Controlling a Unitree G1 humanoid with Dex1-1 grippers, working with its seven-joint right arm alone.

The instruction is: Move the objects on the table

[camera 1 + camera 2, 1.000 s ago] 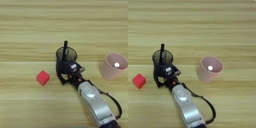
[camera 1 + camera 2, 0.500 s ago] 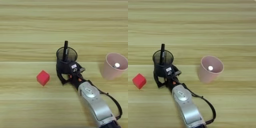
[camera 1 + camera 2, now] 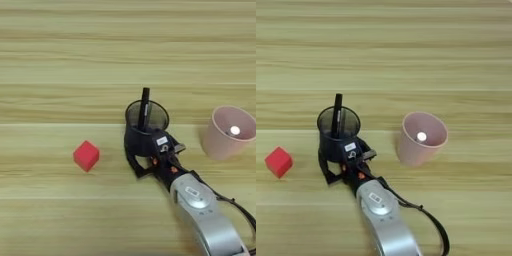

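I see a pink cup [image 3: 421, 139] standing upright on the table, its open mouth facing up toward my camera. Inside it stands a thin thing, its white round end facing up. The pink cup stands alone, nothing else touching it.

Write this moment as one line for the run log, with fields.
right gripper: at pen cup, fingers around its base | pen: upright in cup | red cube: left, apart | pink cup: right, apart

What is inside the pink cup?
A thin thing with a white round end stands inside the pink cup, which is upright on the table. The cup's near wall hides part of its floor.
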